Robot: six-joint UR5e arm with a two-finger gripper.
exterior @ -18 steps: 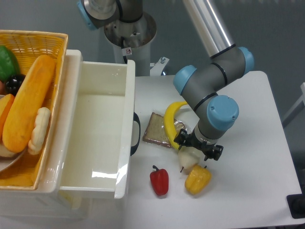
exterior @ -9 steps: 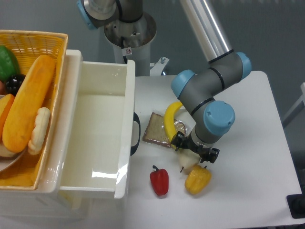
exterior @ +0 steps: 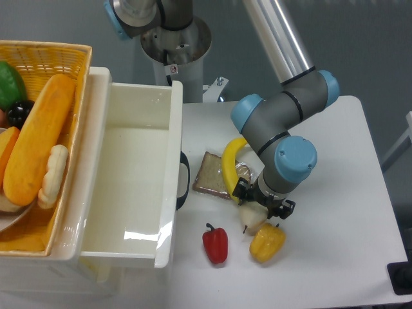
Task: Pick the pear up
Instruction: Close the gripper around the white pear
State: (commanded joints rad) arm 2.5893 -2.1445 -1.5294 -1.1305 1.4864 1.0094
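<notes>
Fingers (exterior: 261, 205) bracket one pear (exterior: 253, 217), grip uncertain, beside one yellow pepper (exterior: 266, 241).

It looked like a robotics lab: a robot arm (exterior: 283, 122) worked over a white counter (exterior: 335, 244) strewn with toy food.

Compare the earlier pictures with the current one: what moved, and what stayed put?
The arm swung slightly left, bringing the pincer down over the pear; whether it grips yet cannot be told. The pear, yellow pepper, red pepper, banana and bread slice stayed where they were.
</notes>
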